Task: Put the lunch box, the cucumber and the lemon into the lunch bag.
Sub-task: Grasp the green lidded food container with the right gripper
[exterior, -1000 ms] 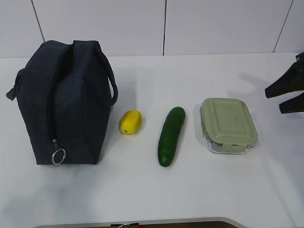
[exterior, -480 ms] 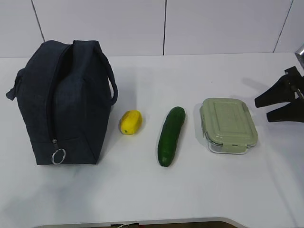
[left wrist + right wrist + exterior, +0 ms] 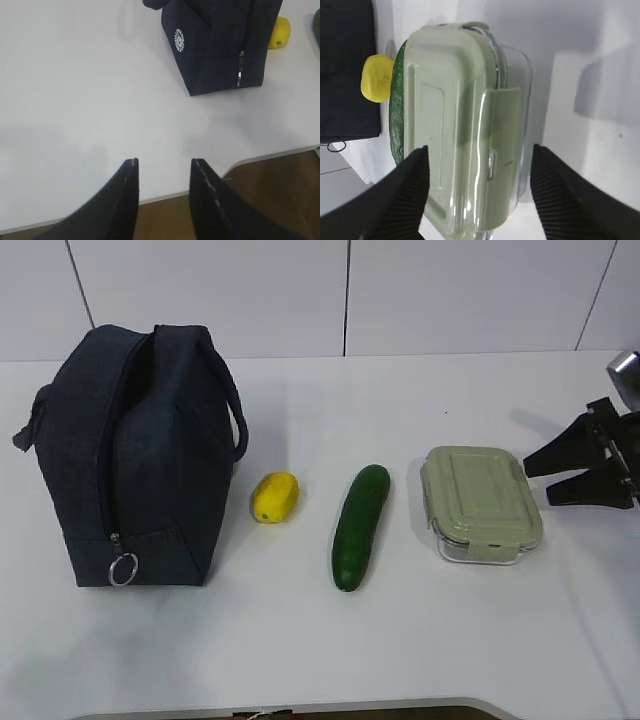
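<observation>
The lunch box (image 3: 481,502), clear with a sage-green lid, lies right of centre on the white table. The dark green cucumber (image 3: 359,525) lies to its left, then the yellow lemon (image 3: 274,497). The navy lunch bag (image 3: 135,454) stands at the left, its ring pull (image 3: 123,568) at the front bottom. My right gripper (image 3: 532,475) is open just right of the lunch box, its fingers pointing at it; in the right wrist view (image 3: 480,152) the lunch box (image 3: 455,135) lies between the wide-spread fingers. My left gripper (image 3: 162,162) is open and empty over the table's front edge, well short of the bag (image 3: 220,40).
The white table (image 3: 330,640) ends at the front edge. A white panelled wall (image 3: 350,295) stands behind. In the left wrist view the lemon (image 3: 279,33) shows right of the bag, and brown floor (image 3: 280,190) lies below the table edge.
My right gripper has moved left from the right edge toward the lunch box. The bag, lemon, cucumber and lunch box have not moved.
</observation>
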Robot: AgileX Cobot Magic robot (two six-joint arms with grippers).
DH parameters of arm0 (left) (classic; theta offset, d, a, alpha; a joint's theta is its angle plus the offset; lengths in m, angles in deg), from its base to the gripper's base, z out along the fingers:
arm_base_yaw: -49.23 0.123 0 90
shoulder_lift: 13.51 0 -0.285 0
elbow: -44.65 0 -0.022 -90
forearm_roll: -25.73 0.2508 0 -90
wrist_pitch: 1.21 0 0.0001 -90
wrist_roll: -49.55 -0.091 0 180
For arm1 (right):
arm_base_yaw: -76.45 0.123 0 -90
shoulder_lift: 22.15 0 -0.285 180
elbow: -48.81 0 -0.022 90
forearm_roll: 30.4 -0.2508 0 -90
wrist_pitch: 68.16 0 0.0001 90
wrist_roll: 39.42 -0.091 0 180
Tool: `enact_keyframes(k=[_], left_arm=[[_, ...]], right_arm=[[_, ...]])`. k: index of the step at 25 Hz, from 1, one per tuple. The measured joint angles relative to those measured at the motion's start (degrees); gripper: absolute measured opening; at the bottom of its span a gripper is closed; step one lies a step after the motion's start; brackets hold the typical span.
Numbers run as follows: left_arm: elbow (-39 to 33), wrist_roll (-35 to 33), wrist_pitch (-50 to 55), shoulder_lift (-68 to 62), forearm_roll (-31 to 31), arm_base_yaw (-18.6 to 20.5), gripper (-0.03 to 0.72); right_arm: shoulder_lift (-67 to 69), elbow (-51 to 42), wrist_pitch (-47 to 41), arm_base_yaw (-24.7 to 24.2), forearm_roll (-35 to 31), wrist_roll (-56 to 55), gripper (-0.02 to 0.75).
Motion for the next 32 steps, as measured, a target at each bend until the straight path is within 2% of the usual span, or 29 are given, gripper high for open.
enact_keyframes(k=[16,32], left_arm=[[0.00,0.00,0.00,0.00,-0.12,0.00,0.242],[0.00,0.00,0.00,0.00,-0.12,0.00,0.242]], right_arm=[[2.88,0.00,0.66,4.89,-1.88,2.93,0.508],[4.07,0.00,0.77,5.03,-4.06,4.23,0.508]])
